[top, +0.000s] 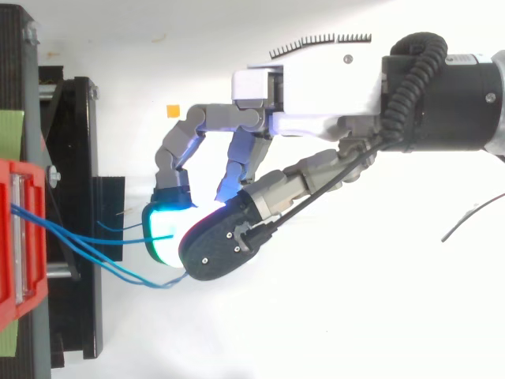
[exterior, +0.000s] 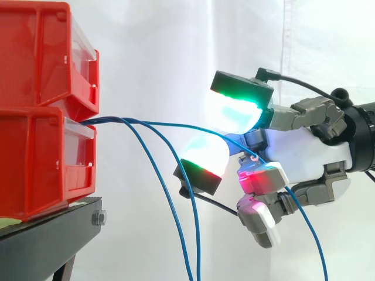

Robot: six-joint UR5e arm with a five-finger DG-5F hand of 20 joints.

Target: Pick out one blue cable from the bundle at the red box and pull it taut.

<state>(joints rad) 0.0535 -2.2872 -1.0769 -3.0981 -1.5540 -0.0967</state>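
Hand: the hand [exterior: 304, 152] comes in from 3 o'clock in the side view, fingers curled, pinching one blue cable [exterior: 176, 124] between two glowing pads [exterior: 237, 111].
Blue cable: leaves the gap between the red bins [exterior: 35, 164] at 9 o'clock, runs nearly level to the pads, then drops behind the hand toward 5 o'clock; slightly bowed.
Loose cables: the loose cables [exterior: 197, 234] leave the same gap and hang toward 6 o'clock.
Red bins: stacked on the black stand [exterior: 47, 240] at 8 o'clock.
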